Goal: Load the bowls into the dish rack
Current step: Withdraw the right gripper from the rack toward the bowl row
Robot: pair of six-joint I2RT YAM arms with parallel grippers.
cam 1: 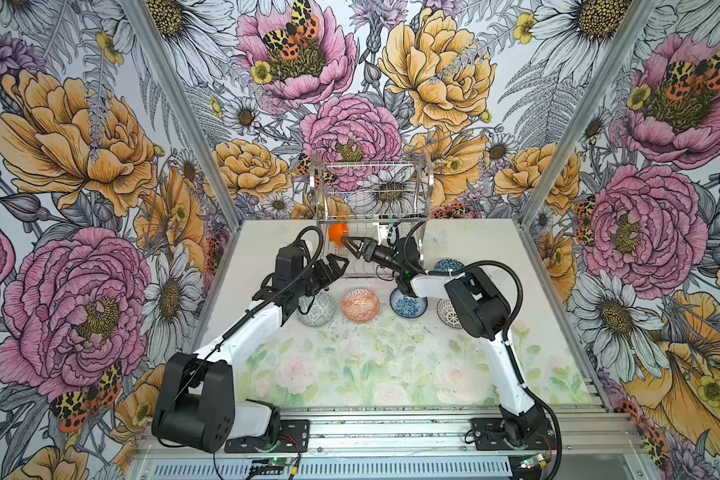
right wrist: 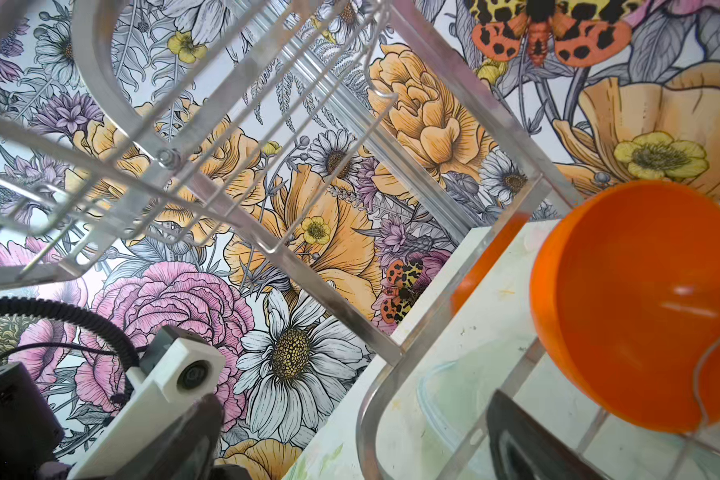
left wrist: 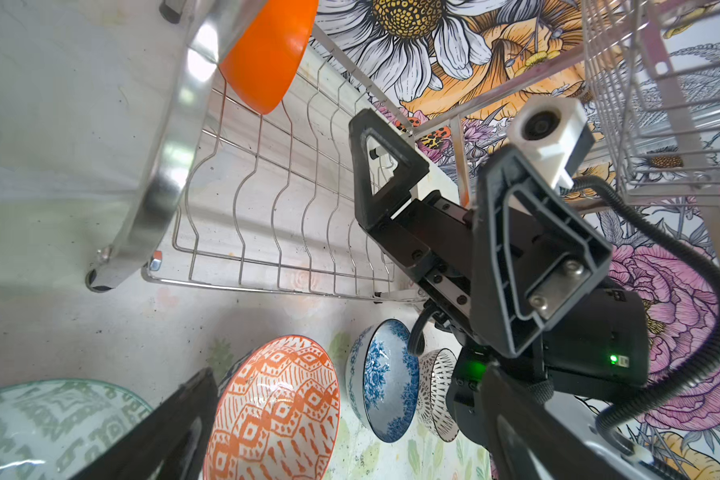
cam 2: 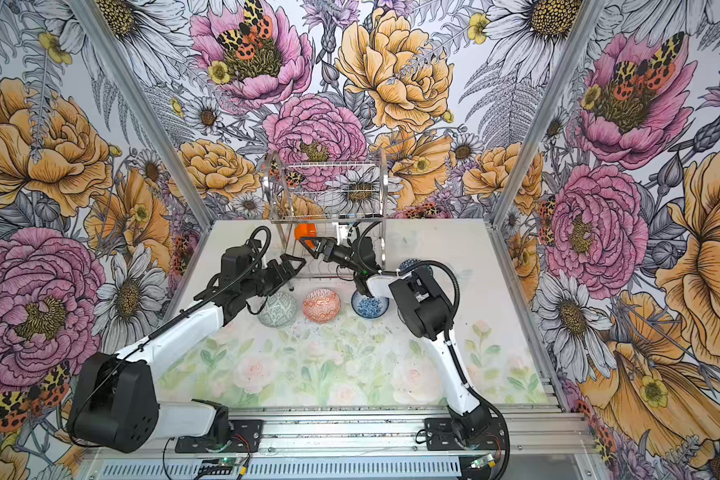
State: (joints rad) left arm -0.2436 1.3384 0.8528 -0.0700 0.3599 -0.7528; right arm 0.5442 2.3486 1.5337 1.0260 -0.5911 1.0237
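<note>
Orange bowl (cam 1: 338,232) seated in dish rack (cam 1: 427,183) lower tier; five patterned bowls (cam 1: 360,305) left on worktop (cam 1: 350,365). Right gripper (cam 1: 350,246) released, empty, beside it; left gripper (cam 1: 336,266) likewise spread.

Blocked at the dish rack's (cam 1: 371,217) lower tier, left end, by an orange bowl (cam 1: 336,233), the right gripper (cam 1: 348,248) just beside it. Free wire slots (left wrist: 292,208) along the rest. Fenced in front by a row of bowls (cam 1: 360,305); bare table (cam 1: 371,365) on the near half.
</note>
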